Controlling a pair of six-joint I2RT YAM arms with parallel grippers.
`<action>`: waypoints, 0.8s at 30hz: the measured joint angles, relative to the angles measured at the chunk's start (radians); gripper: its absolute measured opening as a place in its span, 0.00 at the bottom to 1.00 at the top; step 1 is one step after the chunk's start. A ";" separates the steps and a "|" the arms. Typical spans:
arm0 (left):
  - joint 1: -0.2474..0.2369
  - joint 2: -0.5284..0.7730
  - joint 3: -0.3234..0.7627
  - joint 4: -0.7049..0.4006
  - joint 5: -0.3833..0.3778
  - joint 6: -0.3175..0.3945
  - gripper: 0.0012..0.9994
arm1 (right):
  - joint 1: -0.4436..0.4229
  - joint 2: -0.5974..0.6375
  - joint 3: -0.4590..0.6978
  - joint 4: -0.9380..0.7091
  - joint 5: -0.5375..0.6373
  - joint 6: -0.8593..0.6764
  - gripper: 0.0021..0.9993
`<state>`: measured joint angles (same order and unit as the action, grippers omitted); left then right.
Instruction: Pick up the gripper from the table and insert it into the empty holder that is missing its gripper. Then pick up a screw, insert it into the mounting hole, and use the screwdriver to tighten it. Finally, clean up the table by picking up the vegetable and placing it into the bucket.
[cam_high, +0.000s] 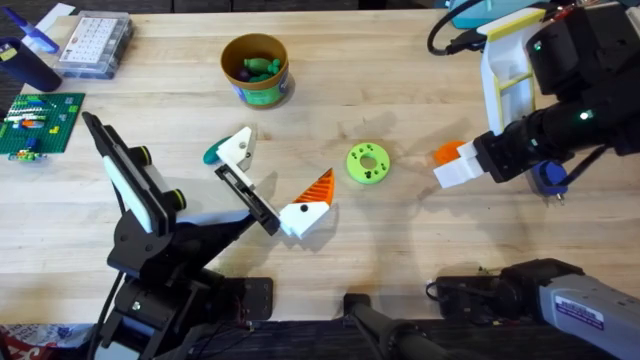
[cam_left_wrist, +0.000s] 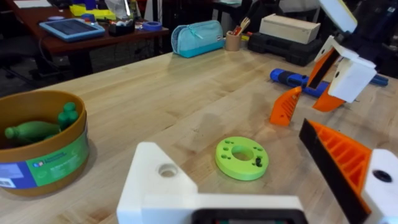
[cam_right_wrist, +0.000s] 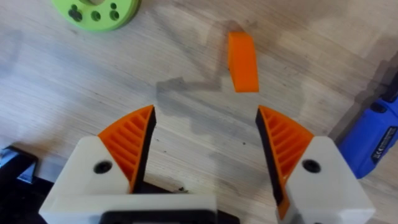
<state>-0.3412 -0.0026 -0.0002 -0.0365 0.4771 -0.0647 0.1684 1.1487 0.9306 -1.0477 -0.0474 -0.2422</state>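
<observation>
The loose orange gripper pad (cam_high: 448, 153) (cam_right_wrist: 242, 61) (cam_left_wrist: 285, 106) lies on the table right of the green disc (cam_high: 367, 163) (cam_left_wrist: 242, 158). My right gripper (cam_high: 462, 170) (cam_right_wrist: 205, 143) hovers open just short of the pad, with nothing between its orange-padded fingers. My left gripper (cam_high: 272, 182) (cam_left_wrist: 261, 180) stands wide open. One of its fingers (cam_left_wrist: 348, 162) carries an orange pad, while the other (cam_left_wrist: 158, 180) is a bare white holder. A small dark screw (cam_left_wrist: 257, 163) stands in the disc. The blue screwdriver (cam_high: 550, 178) (cam_right_wrist: 373, 134) lies beyond the right gripper. The bucket (cam_high: 255, 68) (cam_left_wrist: 37, 155) holds green vegetables.
A teal-green piece (cam_high: 212, 153) peeks out beside the bare finger; I cannot tell what it is. A parts box (cam_high: 95, 42) and a green brick plate (cam_high: 38, 122) sit at the far left. A yellow-and-white piece at the right is part of my right arm.
</observation>
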 joint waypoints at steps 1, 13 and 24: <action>0.000 0.002 0.005 -0.005 0.001 0.001 0.99 | 0.000 0.001 0.000 -0.001 0.001 -0.001 0.94; -0.001 0.003 0.005 -0.011 -0.002 0.000 0.99 | 0.000 -0.046 0.111 -0.004 0.001 -0.001 0.94; -0.001 0.003 0.005 -0.011 -0.002 0.000 0.99 | -0.018 0.037 0.117 -0.014 0.070 -0.003 0.94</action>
<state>-0.3424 0.0000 0.0048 -0.0475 0.4751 -0.0643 0.1501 1.1854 1.0475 -1.0620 0.0227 -0.2453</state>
